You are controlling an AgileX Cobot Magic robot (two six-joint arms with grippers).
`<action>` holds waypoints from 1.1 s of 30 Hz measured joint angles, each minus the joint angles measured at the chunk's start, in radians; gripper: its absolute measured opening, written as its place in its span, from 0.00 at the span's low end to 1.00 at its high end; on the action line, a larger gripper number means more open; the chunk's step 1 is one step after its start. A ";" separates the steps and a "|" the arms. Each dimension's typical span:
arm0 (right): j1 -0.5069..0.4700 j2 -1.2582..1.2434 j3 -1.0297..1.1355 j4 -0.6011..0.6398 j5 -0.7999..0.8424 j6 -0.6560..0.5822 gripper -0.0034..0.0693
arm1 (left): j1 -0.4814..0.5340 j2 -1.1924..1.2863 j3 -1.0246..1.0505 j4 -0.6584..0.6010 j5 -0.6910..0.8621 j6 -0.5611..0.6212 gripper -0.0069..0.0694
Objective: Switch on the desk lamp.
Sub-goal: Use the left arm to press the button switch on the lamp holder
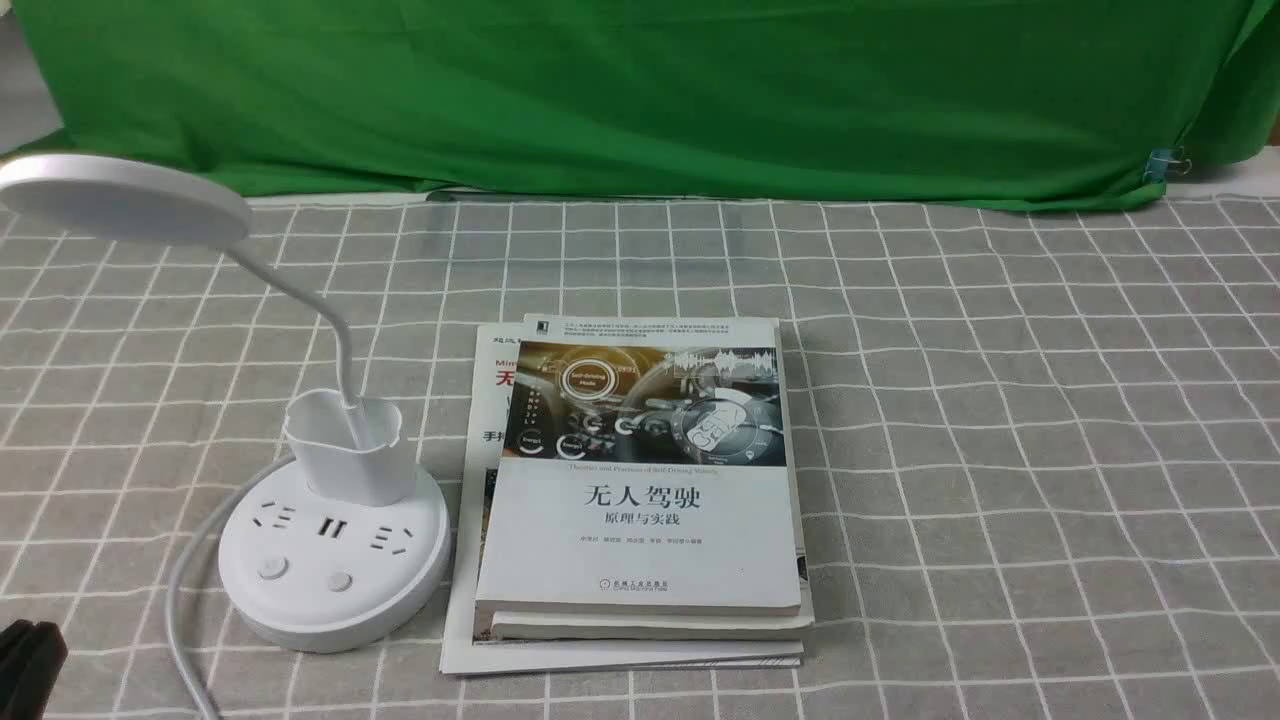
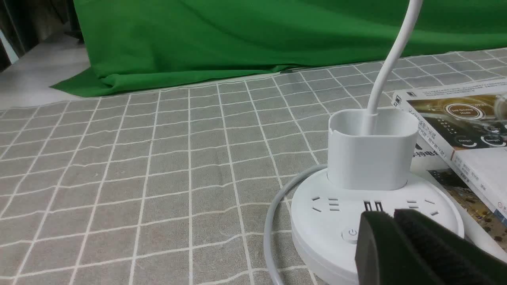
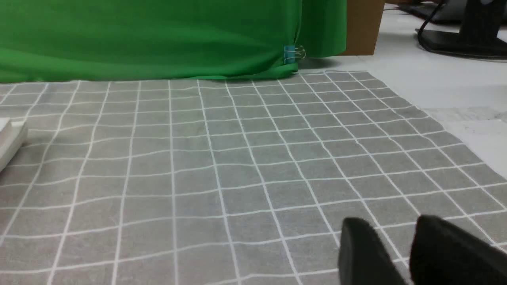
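Ahead and to the right of our left pincer [image 2: 393, 213] stands the desk lamp [image 1: 335, 625], upright, its round base bringing two low buttons to the side nearest us. That pincer's fingers look together, with nothing between them, which we judge suits a press with a narrow tip better than a grip. Farther to the right, our right pincer [image 3: 390, 223] holds its fingers apart over the checked cloth [image 3: 190, 166], away from the lamp; we take it to be kept out of the way, since one arm should do. We read the oval head's grey underside as unlit, so the switching seems still to be done. From the left pincer, the power-marked button [image 1: 272, 567] is closer than the plain-looking button [image 1: 339, 581]; which one works the light we cannot tell. We should come down straight, as smooth, light plastic may slide on woven fabric if pushed aslant. Beyond the buttons rises the squarish, round-cornered cup [image 1: 355, 470], glossy white, with the slim, bendy neck [image 1: 343, 350] curving out of it. Past the base, to the pincer's right, lie stacked paperbacks [image 1: 640, 540], flat and square-edged, leaving little room for drift on that side.
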 joint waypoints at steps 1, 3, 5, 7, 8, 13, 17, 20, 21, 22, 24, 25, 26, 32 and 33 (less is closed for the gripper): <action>0.000 0.000 0.000 0.000 0.000 0.000 0.38 | 0.000 0.000 0.000 0.000 0.000 0.000 0.11; 0.000 0.000 0.000 0.000 0.000 0.000 0.38 | 0.000 0.000 0.000 0.000 0.000 0.000 0.11; 0.000 0.000 0.000 0.000 0.000 0.000 0.38 | 0.000 0.000 0.000 0.000 0.000 0.000 0.11; 0.000 0.000 0.000 0.001 0.000 0.000 0.38 | 0.000 0.000 0.000 0.000 0.000 0.000 0.11; 0.000 0.000 0.000 0.001 0.000 0.000 0.38 | 0.000 0.000 0.000 0.000 0.000 0.000 0.11; 0.000 0.000 0.000 0.001 0.000 0.000 0.38 | 0.000 0.000 0.000 0.000 0.000 0.000 0.11; 0.000 0.000 0.000 0.001 0.000 0.000 0.38 | 0.000 0.000 0.000 0.001 0.000 0.000 0.11; 0.000 0.000 0.000 0.001 0.000 0.000 0.38 | 0.000 0.000 0.000 0.003 0.000 0.000 0.11; 0.000 0.000 0.000 0.001 0.000 0.000 0.38 | 0.000 0.000 0.000 0.004 0.000 0.000 0.11; 0.000 0.000 0.000 0.001 0.000 0.000 0.38 | 0.000 0.000 0.000 0.004 0.000 0.000 0.11; 0.000 0.000 0.000 0.001 0.000 0.000 0.38 | 0.000 0.000 0.000 0.004 0.000 0.000 0.11; 0.000 0.000 0.000 0.000 0.000 0.000 0.38 | 0.000 0.000 0.000 0.007 0.000 0.000 0.11; 0.000 0.000 0.000 0.000 0.000 0.000 0.38 | 0.000 0.000 0.000 0.006 0.000 0.000 0.11; 0.000 0.000 0.000 0.000 0.000 0.000 0.38 | 0.000 0.000 0.000 0.058 -0.022 0.000 0.11; 0.000 0.000 0.000 0.000 0.000 0.000 0.38 | 0.000 0.000 0.000 0.057 -0.069 0.000 0.11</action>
